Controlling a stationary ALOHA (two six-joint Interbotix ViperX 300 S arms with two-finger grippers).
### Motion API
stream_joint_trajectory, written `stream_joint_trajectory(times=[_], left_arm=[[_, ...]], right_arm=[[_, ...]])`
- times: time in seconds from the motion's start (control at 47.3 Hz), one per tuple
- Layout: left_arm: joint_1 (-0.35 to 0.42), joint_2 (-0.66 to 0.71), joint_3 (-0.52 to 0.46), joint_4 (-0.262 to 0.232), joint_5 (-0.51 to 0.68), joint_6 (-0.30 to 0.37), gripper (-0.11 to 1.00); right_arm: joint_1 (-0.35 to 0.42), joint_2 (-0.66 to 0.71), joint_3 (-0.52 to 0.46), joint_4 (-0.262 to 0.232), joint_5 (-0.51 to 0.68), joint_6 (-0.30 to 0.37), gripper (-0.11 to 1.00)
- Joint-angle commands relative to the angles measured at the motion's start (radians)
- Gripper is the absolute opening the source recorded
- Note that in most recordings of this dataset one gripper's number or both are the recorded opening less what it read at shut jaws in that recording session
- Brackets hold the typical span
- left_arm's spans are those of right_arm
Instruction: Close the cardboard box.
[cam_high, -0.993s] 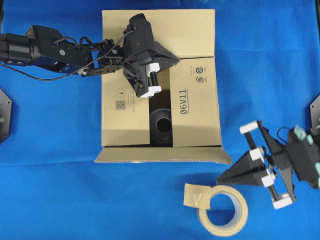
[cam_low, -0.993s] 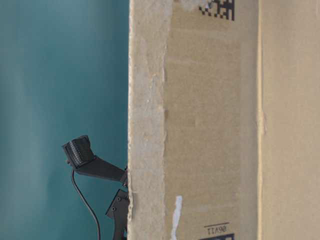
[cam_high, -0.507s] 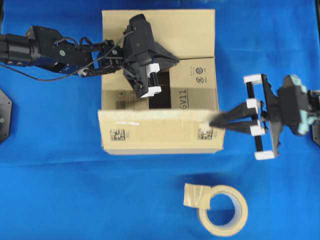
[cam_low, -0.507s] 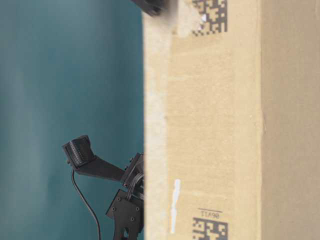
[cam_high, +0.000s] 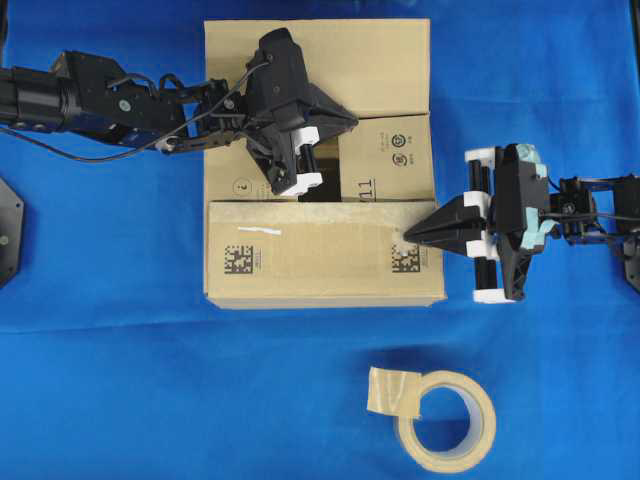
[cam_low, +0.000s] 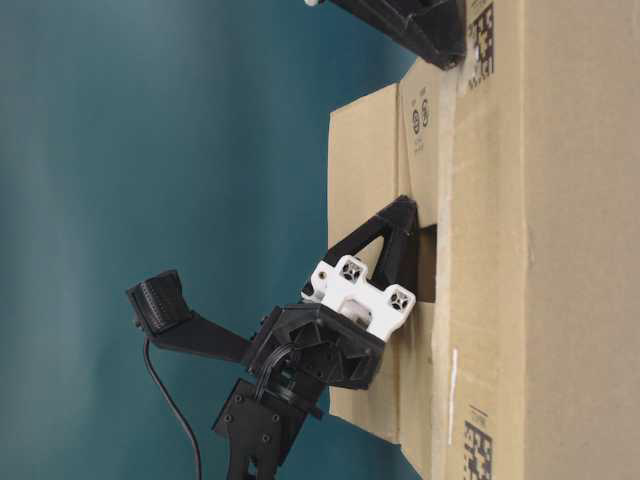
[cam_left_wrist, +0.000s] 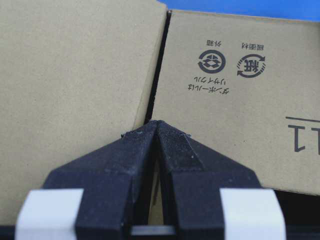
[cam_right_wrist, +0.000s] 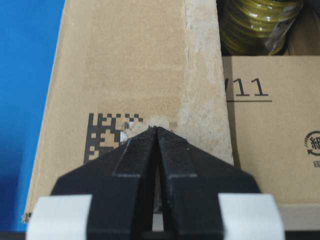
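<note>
The cardboard box (cam_high: 235, 185) sits mid-table, its near flap (cam_high: 320, 250) with two black square codes folded over the top. My right gripper (cam_high: 407, 234) is shut, with its tip on that flap's right end beside a code (cam_right_wrist: 107, 137). The left gripper (cam_high: 352, 122) is shut and empty, its tip resting where the far flap (cam_high: 380, 60) meets the printed right side flap (cam_left_wrist: 235, 100). A dark gap (cam_high: 322, 190) stays between the side flaps. From table level, the left gripper (cam_low: 406, 205) touches the box top and the right gripper (cam_low: 458, 55) shows at the upper edge.
A beige tape roll (cam_high: 447, 420) with a loose tab lies on the blue cloth (cam_high: 120, 380) in front of the box, right of centre. A yellow-green coil (cam_right_wrist: 255, 25) shows inside the box. The left arm (cam_high: 90, 100) stretches in from the left edge.
The near flap swung down from standing nearly upright and now lies over the box top. My right gripper moved from beside the tape roll to the flap's right end. The left gripper stayed put.
</note>
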Motion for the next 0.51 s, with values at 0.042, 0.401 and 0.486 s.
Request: stream_joint_trajectory(times=[0.042,0.401,0.486], left_arm=[[-0.005,-0.040,-0.011,-0.002,0.003,-0.012,0.00],[-0.002,-0.206,-0.071,-0.005,0.193,-0.005,0.00],[0.015,-0.230,-0.091,-0.002,0.242,0.002,0.00]], right_arm=[[0.002,-0.003,-0.018,0.003,-0.003,0.002,0.00],[0.002,-0.003,-0.020,0.003,-0.008,0.002,0.00],[0.002,-0.003,-0.018,0.003,-0.006,0.002,0.00]])
